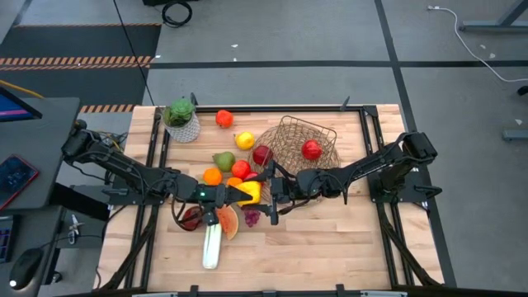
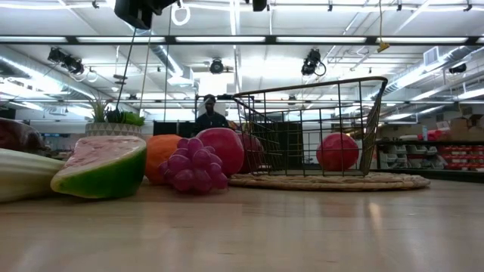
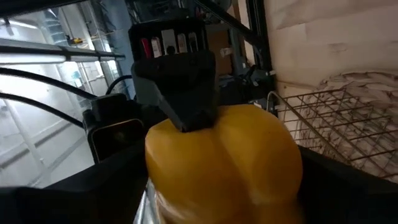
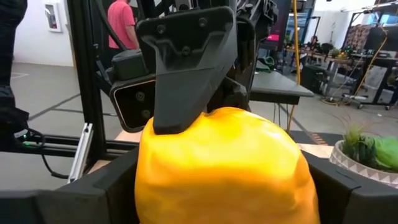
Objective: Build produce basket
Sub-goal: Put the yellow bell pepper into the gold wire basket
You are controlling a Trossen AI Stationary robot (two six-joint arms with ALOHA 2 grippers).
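- at frame centre of the high view, left gripper [image 1: 239, 195] and right gripper [image 1: 266, 188] both clasp the yellow bell pepper [image 1: 250, 191], jaws spread wide around it.
- just right of them, upper centre, the basket [image 1: 299, 140] holds a red apple [image 1: 311, 149].

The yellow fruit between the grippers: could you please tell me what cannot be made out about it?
High view: yellow fruit half covered by left gripper and right gripper; its kind unclear.
Both wrist views: its lower part cut off by the edge.
Low view: it does not show.
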